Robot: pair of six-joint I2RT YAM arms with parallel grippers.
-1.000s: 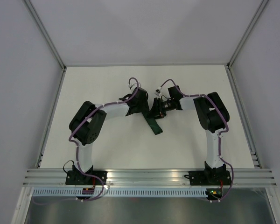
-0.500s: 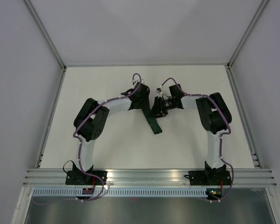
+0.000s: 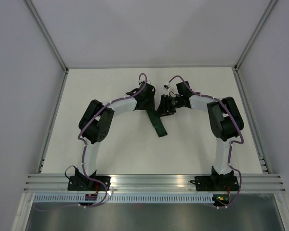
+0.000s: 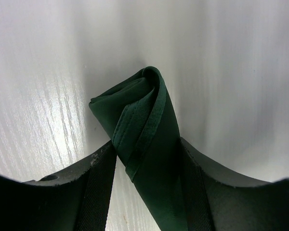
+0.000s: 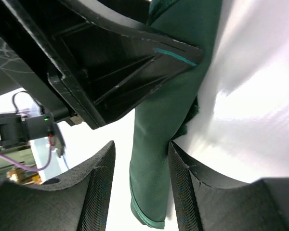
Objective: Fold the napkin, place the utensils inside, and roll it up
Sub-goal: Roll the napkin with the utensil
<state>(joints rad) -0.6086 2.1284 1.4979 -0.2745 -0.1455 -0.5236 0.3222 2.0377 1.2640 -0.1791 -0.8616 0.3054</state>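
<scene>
The dark green napkin [image 3: 159, 124] is bundled into a narrow strip near the table's middle. Its far end lies on the table at my left gripper and its near end trails toward me. My left gripper [image 3: 150, 106] is shut on the folded bundle [image 4: 144, 110], with both pads [image 4: 98, 192] pressed to the cloth. My right gripper [image 3: 161, 108] straddles the same strip [image 5: 156, 173]. Its right pad [image 5: 183, 187] touches the cloth, while a gap shows beside its left pad [image 5: 98, 187]. No utensils are visible.
The black body of my left gripper [image 5: 111, 62] fills the upper left of the right wrist view, very close to my right fingers. The white table [image 3: 111, 154] is bounded by grey walls and an aluminium rail [image 3: 154, 182] at the near edge.
Both grippers have moved a little farther from the bases, taking the napkin's upper end with them. The left arm is still bent.
</scene>
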